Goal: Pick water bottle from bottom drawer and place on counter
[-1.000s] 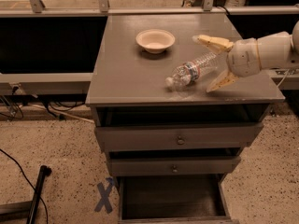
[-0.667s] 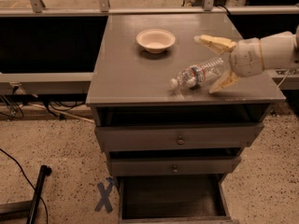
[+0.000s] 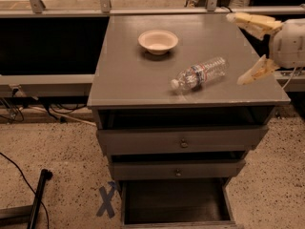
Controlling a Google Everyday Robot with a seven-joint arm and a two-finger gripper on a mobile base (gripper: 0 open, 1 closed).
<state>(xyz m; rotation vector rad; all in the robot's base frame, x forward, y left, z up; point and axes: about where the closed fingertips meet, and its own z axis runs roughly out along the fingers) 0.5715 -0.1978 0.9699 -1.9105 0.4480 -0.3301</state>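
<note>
The water bottle (image 3: 200, 74) lies on its side on the counter (image 3: 128, 75), cap toward the front left, near the front right part of the top. My gripper (image 3: 248, 46) is open and empty at the counter's right edge, to the right of the bottle and apart from it. One finger (image 3: 252, 24) reaches up and left, the other (image 3: 253, 72) points down and left. The bottom drawer (image 3: 175, 200) is pulled open below, dark inside, with nothing visible in it.
A cream bowl (image 3: 158, 41) stands on the counter behind the bottle. Two shallow knobbed drawers (image 3: 181, 140) sit partly open above the bottom drawer. A metal rail (image 3: 100, 0) runs behind the cabinet. A blue X mark (image 3: 107, 200) and a black pole (image 3: 38, 194) are on the floor at left.
My gripper has drawn back from the bottle to the right. The bottle still lies on the counter.
</note>
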